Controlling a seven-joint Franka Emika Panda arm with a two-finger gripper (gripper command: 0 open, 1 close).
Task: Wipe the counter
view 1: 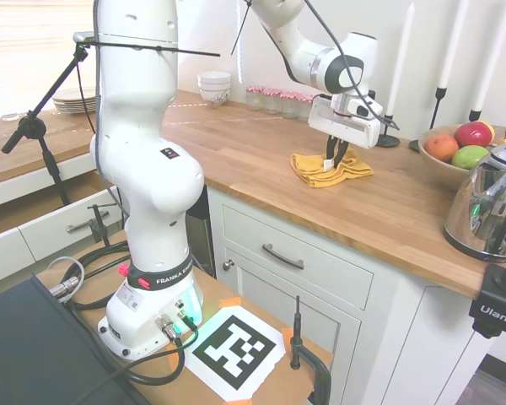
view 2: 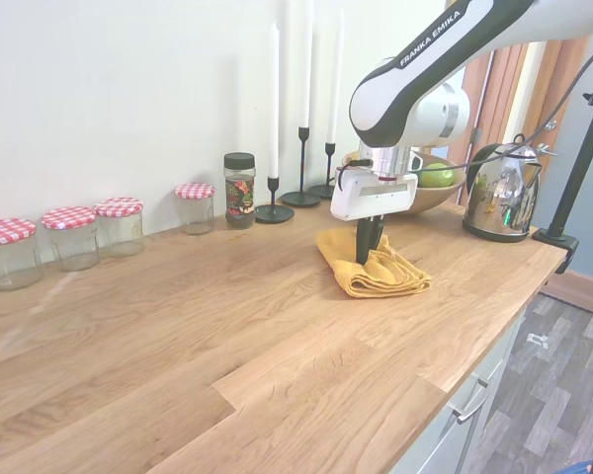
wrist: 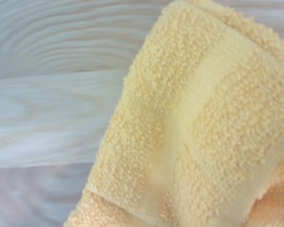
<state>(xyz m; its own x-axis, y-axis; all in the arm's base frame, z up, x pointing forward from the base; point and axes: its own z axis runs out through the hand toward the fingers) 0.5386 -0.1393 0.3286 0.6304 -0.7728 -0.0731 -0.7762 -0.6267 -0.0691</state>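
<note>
Now, jaws closed on yellow cloth [view 2: 376, 269], pressed onto counter [view 2: 178, 336], near kettle [view 2: 498, 193]

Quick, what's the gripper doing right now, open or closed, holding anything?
Gripper: closed on the folded yellow terry cloth, pressing it on the brown wooden counter.

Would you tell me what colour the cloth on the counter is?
Mustard yellow cloth; clearest in the wrist view.

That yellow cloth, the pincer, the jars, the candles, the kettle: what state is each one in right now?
Yellow cloth: bunched, flat on the counter.
Pincer: shut on the cloth, pointing down.
Jars: lidded, upright.
Candles: unlit, upright.
Kettle: lid closed.
</note>
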